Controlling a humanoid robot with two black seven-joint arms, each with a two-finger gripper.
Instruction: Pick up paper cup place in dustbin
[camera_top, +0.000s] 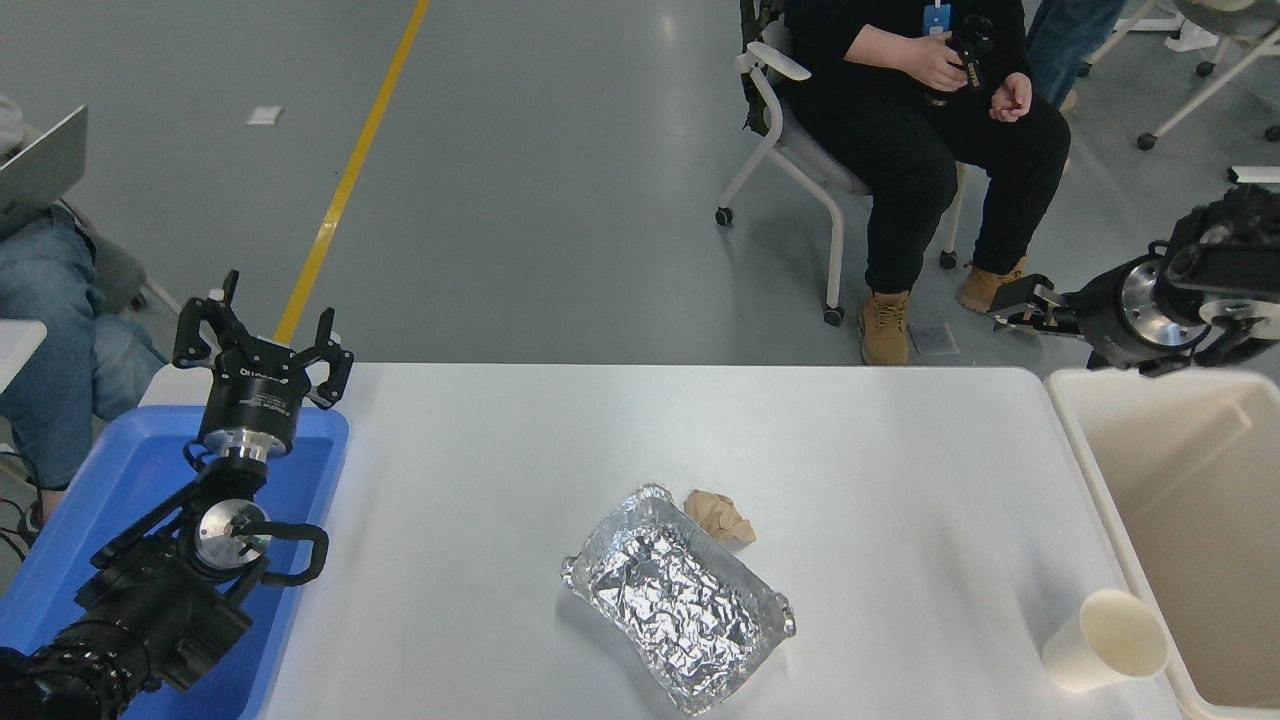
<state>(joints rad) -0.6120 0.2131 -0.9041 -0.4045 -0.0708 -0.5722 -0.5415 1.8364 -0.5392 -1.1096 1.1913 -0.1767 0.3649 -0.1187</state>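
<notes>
Grey, smooth flooring with a yellow stripe fills the head view beyond a matte white counter (500, 450) with rounded corners. At the counter's near right corner the paper cup (1106, 640) stands upright, a plain cream tapered shape with a rolled rim, its open mouth facing up, just beside that tub's left wall and untouched. The dustbin is a large beige plastic tub with smooth walls and a rounded corner, standing off the counter's right edge.

Near the counter's middle sits a crinkled foil tray (680, 600), rectangular and shiny, with a crumpled tan paper ball (718, 516) touching its far corner. A blue plastic bin (130, 470) with glossy walls stands at the left edge.

Over that bin the left pincer (262, 335) hangs parked, its black fingers spread wide and holding nothing. The right pincer (1020, 303) reaches in from the right edge, held above the floor beyond the dustbin's far corner, well apart from the cup; its fingers are apart.

Across the floor a person (900, 130) in black clothing and tan boots sits on a grey chair (790, 150) with a white frame.
</notes>
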